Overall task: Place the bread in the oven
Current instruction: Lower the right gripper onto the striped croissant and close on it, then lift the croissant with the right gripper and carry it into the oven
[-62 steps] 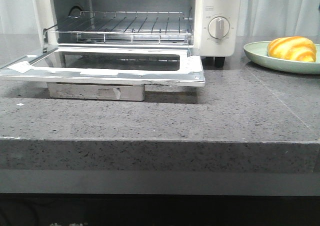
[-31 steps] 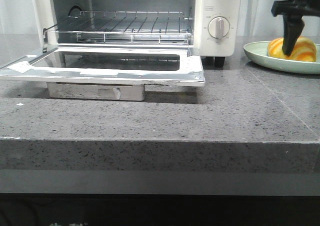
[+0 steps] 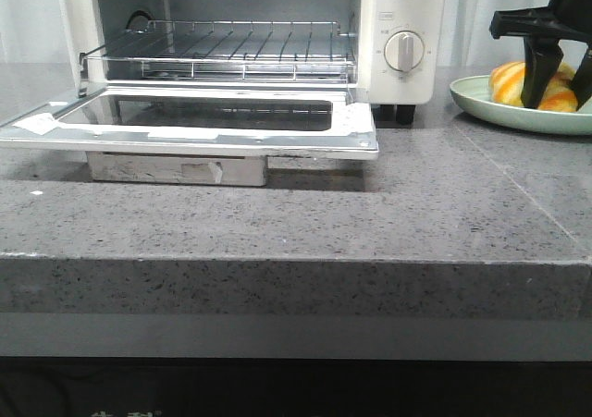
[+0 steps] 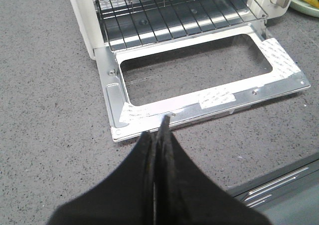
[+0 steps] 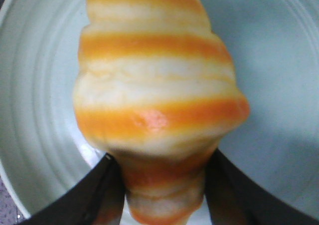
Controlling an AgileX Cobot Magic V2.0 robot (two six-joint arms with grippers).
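The bread (image 3: 506, 79), a glossy yellow roll with orange stripes, lies on a pale green plate (image 3: 481, 98) at the right of the counter. My right gripper (image 3: 558, 100) is down over it, closed on it, with one finger on each side of the roll. In the right wrist view the bread (image 5: 159, 85) fills the frame and its narrow end sits between the two fingers of the gripper (image 5: 162, 185). The cream-white oven (image 3: 398, 29) stands at the back left, its glass door (image 3: 185, 126) folded down flat and its wire rack (image 3: 231, 52) bare. My left gripper (image 4: 160, 131) is shut and empty, hovering before the door (image 4: 199, 98).
The oven's open door sticks out over the grey stone counter (image 3: 370, 223) toward the front. The plate sits just right of the oven's knob panel (image 3: 403, 51). White curtains hang behind.
My right gripper came into view from the upper right and has lowered over the plate until its fingers straddle the bread. The bread, plate and oven have not moved.
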